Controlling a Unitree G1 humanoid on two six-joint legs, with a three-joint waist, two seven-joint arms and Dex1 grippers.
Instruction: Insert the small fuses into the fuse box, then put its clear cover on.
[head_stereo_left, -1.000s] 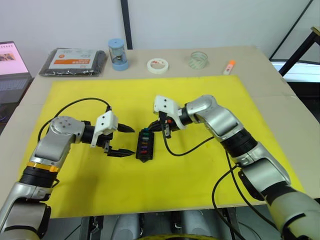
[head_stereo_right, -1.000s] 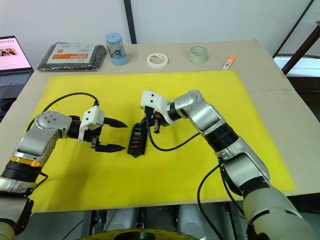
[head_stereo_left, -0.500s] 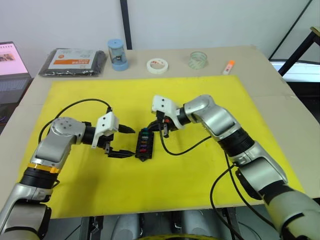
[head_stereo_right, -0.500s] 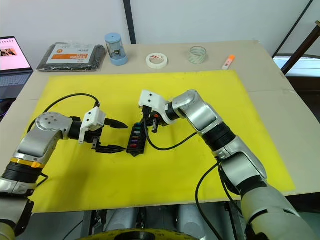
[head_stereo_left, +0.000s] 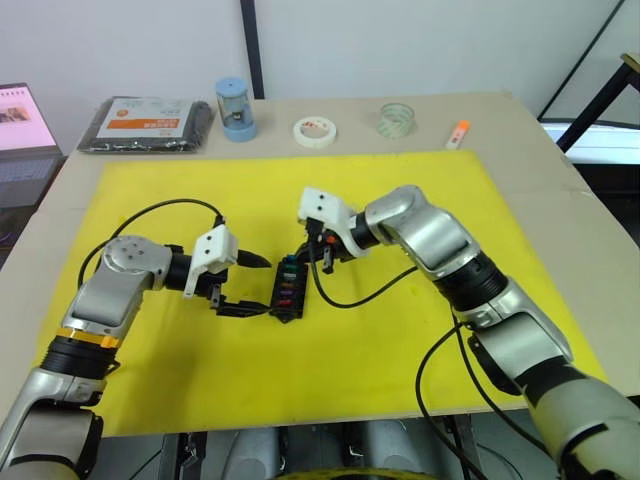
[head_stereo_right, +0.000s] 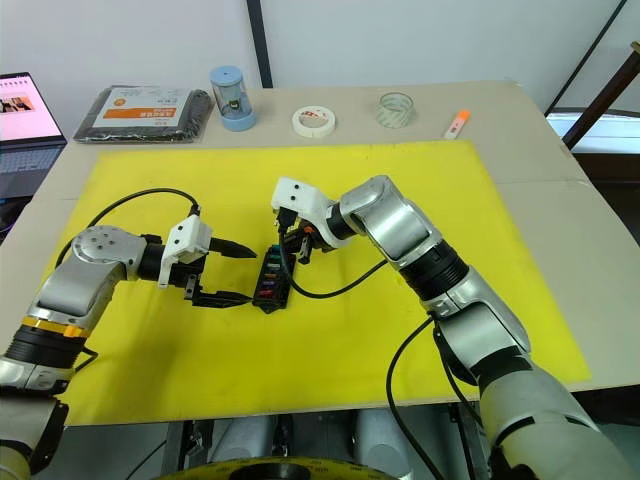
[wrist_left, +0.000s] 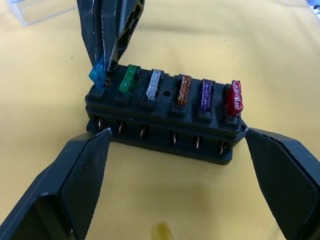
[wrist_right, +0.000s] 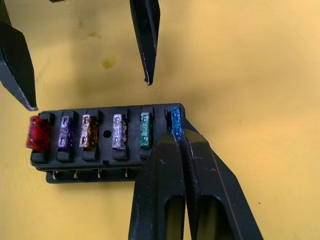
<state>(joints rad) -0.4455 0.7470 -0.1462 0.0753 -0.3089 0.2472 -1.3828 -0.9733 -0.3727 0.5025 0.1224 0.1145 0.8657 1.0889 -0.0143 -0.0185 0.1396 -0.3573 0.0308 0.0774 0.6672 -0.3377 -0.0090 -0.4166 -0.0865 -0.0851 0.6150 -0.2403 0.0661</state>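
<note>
The fuse box (wrist_right: 107, 137) sits mid-mat on the bench (head_stereo_left: 560, 215), five fuses seated. Our right hand (wrist_right: 176, 136), fingers pinched on the blue fuse (wrist_right: 175, 117), presses it into the end slot. Our left hand (wrist_left: 175, 165), fingers apart, brackets the box, likely to steady it. The clear cover (wrist_left: 42, 9) lies just beyond.

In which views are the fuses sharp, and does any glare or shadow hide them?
Left wrist view: fuses sharp in the fuse box, no glare; own fingers near the lens slightly soft. Right wrist view: sharp too; right gripper covers part of the blue fuse. Eye views: even light, fuses tiny colour dots.
</note>
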